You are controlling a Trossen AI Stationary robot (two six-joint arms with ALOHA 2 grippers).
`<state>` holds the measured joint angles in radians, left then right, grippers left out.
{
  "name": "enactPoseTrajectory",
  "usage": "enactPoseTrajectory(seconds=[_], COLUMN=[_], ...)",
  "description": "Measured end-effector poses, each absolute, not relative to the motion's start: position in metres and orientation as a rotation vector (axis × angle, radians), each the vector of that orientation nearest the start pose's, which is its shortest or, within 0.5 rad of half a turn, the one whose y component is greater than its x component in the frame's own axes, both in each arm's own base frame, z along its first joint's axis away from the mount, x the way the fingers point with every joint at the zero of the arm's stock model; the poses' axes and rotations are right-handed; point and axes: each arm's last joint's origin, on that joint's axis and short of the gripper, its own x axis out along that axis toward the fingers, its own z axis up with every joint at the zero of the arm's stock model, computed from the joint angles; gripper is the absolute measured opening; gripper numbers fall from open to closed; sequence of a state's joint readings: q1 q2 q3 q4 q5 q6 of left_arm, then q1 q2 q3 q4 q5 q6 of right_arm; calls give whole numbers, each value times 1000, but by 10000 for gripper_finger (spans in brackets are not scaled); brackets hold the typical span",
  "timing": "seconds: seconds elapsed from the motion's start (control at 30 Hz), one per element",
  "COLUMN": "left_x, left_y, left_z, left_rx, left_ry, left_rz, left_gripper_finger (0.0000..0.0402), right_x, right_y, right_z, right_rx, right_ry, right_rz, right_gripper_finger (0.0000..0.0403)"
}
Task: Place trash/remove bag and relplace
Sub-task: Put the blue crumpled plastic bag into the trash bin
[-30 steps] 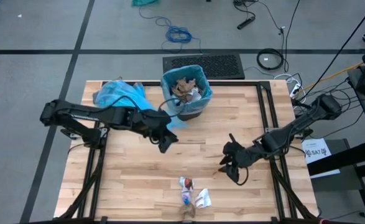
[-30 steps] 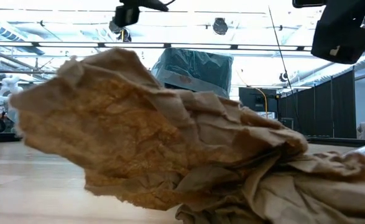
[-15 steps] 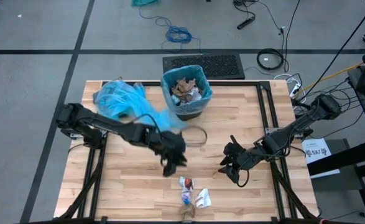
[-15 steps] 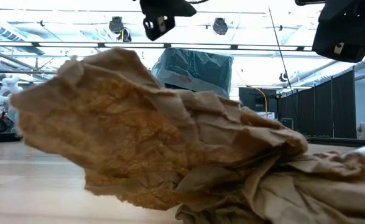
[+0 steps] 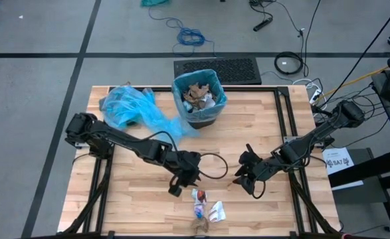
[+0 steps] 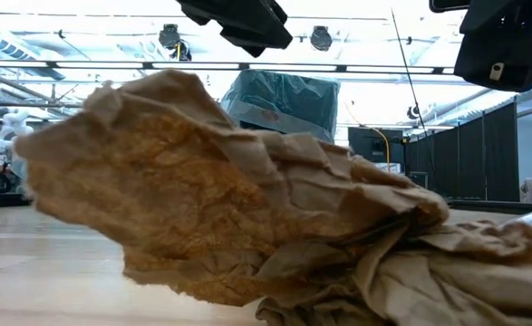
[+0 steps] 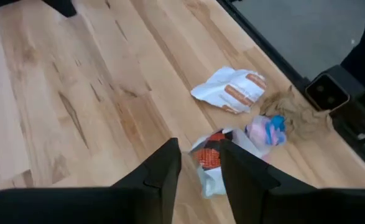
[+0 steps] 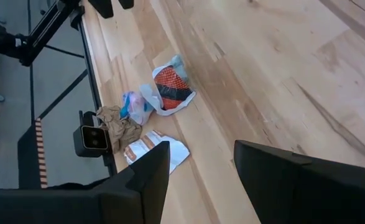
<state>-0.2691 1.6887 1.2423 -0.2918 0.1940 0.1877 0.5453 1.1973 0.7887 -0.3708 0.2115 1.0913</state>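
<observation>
Several scraps of trash lie near the table's near edge: a red-and-white scrap (image 5: 199, 196) (image 7: 210, 158), a white wrapper (image 5: 216, 212) (image 7: 229, 90), a pink-and-blue bit (image 7: 266, 129) and a brown paper wad (image 7: 297, 115) (image 6: 229, 208). My left gripper (image 5: 177, 186) (image 7: 201, 171) hovers open just left of the red-and-white scrap, its fingers pointing slantwise down at it. To the right of the scraps, my right gripper (image 5: 244, 180) (image 8: 198, 168) hangs open above the table. The bin (image 5: 199, 99), lined with a blue bag, stands at the far edge with trash inside.
A loose blue bag (image 5: 129, 106) lies on the table left of the bin. A small camera (image 7: 325, 92) sits at the near edge beside the brown wad. Bare wood lies between the bin and the scraps.
My left gripper has swung from beside the bin toward the table's near edge and sunk lower, rolling its wrist on the way. It now hangs beside the red-and-white scrap. The scraps have stayed where they were.
</observation>
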Motion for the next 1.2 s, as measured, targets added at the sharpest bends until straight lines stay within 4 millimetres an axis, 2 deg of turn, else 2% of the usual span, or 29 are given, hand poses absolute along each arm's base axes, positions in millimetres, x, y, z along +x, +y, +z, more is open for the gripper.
enactPoseTrajectory(seconds=[0.33,0.47,0.73,0.87,1.1,1.2], left_x=[360,364,368,373,381,382], left_y=[-105,-111,-138,-149,-149,-149], left_z=[240,224,179,166,141,136], left_rx=[213,328,792,1019,1087,1087], left_ry=[707,725,708,688,730,742], left_rz=[-514,-571,-781,-811,-836,-842], left_gripper_finger=[228,259,266,265,264,249], right_x=[209,209,209,209,209,208], right_y=[120,120,120,120,120,121], right_z=[239,239,240,240,240,240], right_rx=[791,798,817,821,840,838], right_ry=[804,804,804,804,805,807], right_rz=[-129,-131,-138,-140,-146,-143], right_gripper_finger=[171,171,171,171,171,171])
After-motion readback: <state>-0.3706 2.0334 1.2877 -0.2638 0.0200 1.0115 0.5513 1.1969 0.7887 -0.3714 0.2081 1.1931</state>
